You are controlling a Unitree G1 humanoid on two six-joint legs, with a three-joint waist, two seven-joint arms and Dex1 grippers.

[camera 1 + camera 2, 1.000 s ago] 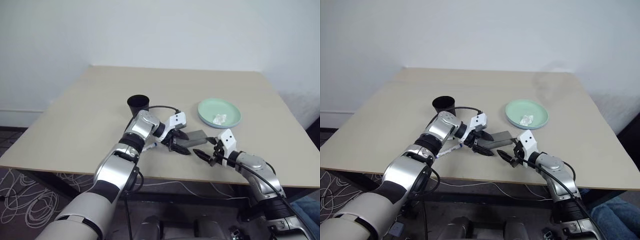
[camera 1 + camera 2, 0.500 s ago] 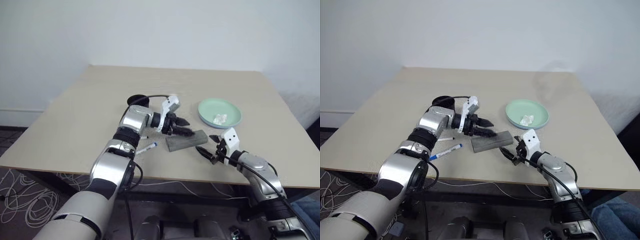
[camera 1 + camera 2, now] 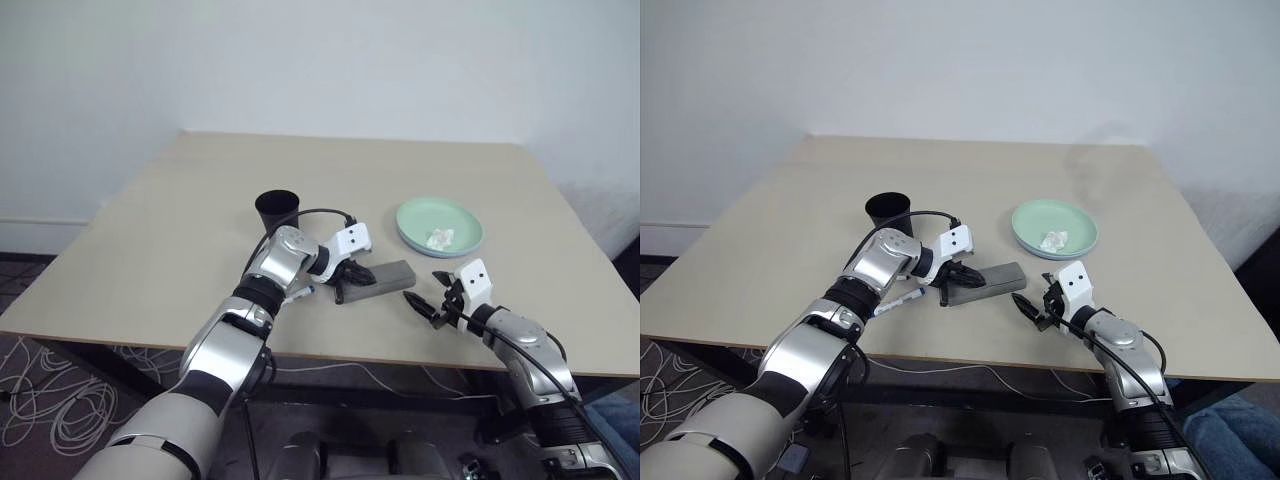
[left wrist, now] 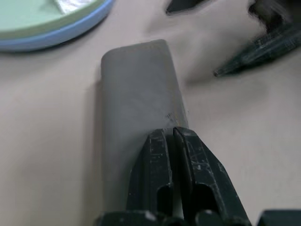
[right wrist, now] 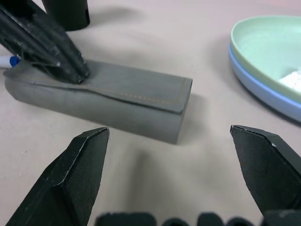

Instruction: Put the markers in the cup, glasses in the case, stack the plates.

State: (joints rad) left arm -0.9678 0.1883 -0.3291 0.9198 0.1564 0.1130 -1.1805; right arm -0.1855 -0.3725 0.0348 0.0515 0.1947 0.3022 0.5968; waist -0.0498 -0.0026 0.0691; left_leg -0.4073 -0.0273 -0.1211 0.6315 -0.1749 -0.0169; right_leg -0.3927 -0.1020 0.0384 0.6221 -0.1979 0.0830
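left pincer: clenched, tips pressed on case lid | right pincer: released wide, near case end | plates: stacked on counter

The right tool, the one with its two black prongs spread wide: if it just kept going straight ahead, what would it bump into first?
Most likely the grey case: the right tool points at its near end across bare table. The left tool already presses on the case's far end.

plates: 2 | case: 1 | cup: 1 | markers: 2
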